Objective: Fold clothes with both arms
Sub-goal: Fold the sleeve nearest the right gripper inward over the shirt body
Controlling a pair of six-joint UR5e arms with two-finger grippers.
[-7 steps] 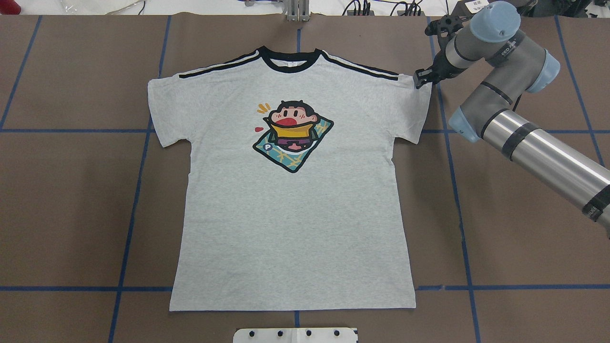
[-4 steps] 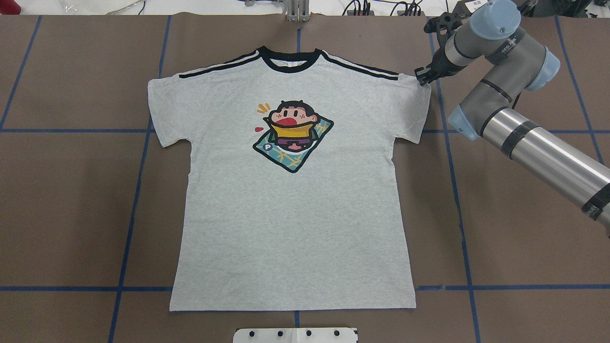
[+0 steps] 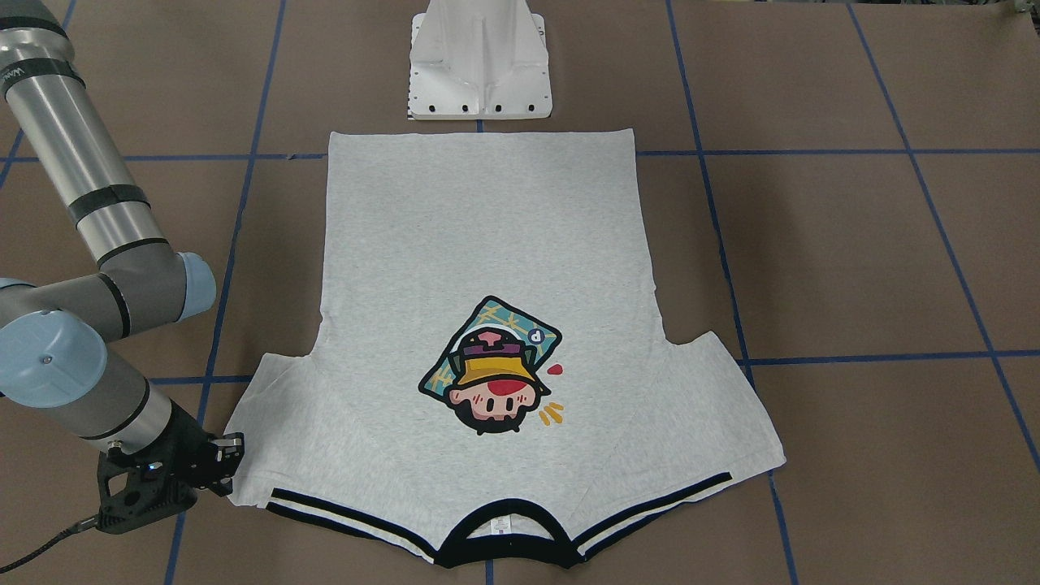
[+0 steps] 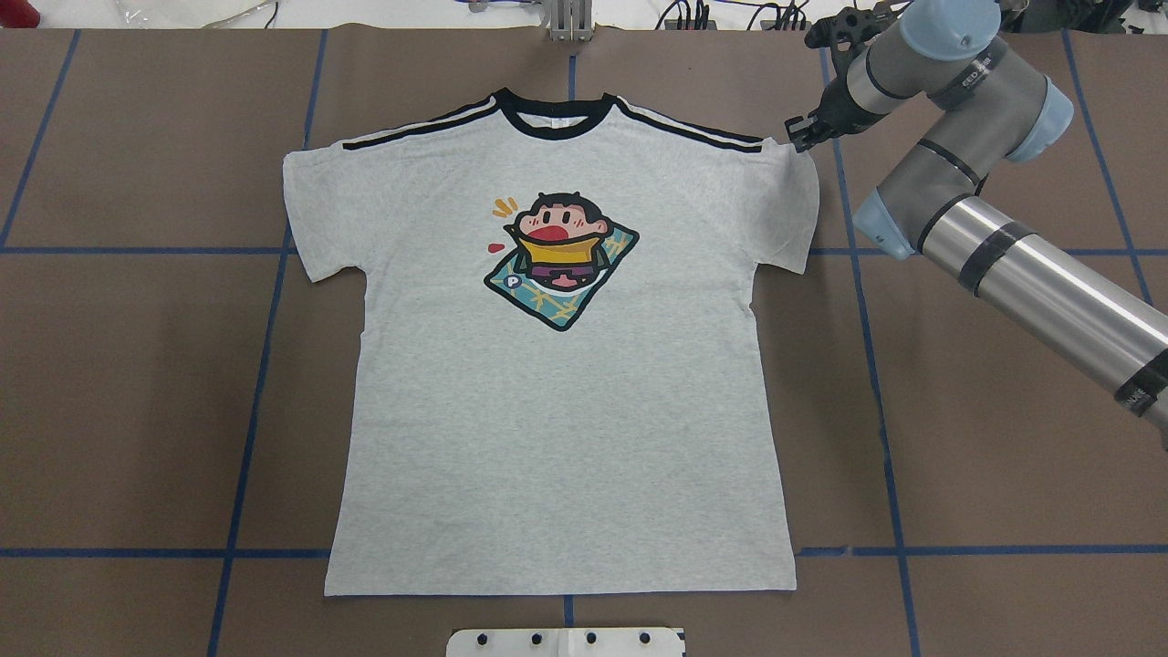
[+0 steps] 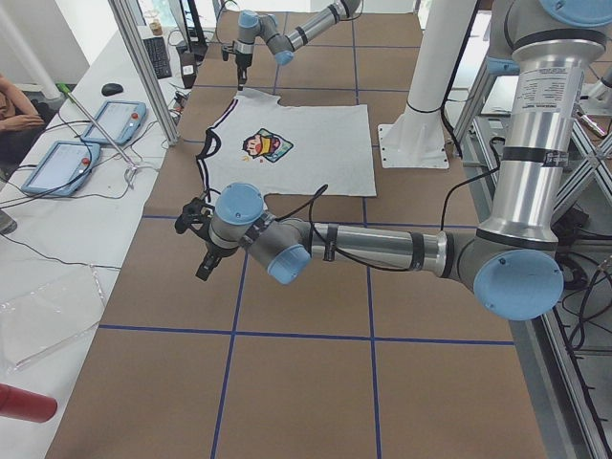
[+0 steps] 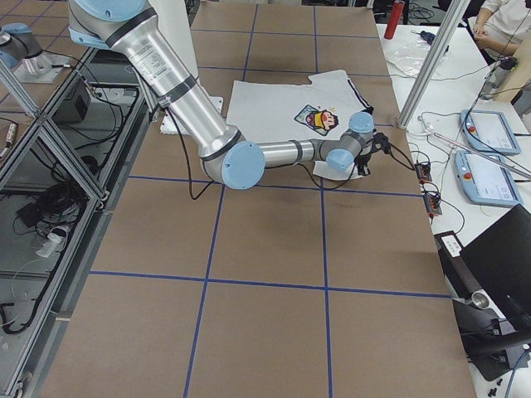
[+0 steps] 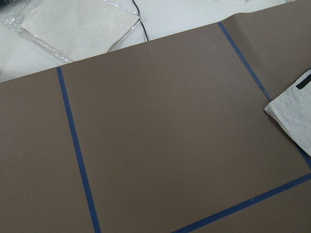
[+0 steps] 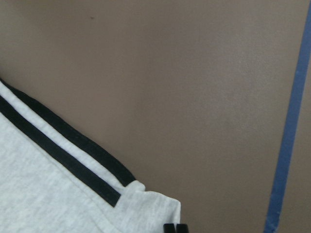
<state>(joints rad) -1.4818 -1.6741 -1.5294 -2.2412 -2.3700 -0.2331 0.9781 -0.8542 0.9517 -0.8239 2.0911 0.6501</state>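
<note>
The grey T-shirt [image 4: 557,438] lies flat and face up on the brown table, with its black collar at the far side and the cartoon print [image 4: 558,260] on the chest. My right gripper [image 4: 801,141] is at the far corner of the shirt's right sleeve, low over the table. In the right wrist view its two fingertips [image 8: 169,228] are pressed together at that sleeve corner [image 8: 155,208], beside the black stripes. In the front-facing view the right gripper [image 3: 227,465] touches the same corner. My left gripper [image 5: 203,260] hangs over bare table left of the shirt. I cannot tell whether it is open.
The white pedestal base [image 3: 479,61] stands at the shirt's hem side. Blue tape lines [image 4: 876,383] cross the brown table. A clear plastic sheet [image 7: 73,24] lies past the table's far edge. Two tablets [image 5: 115,120] sit on the side bench.
My right gripper has moved a little toward the far edge and leftward. The right sleeve's outer edge has drawn inward with it. The rest of the shirt has not moved.
</note>
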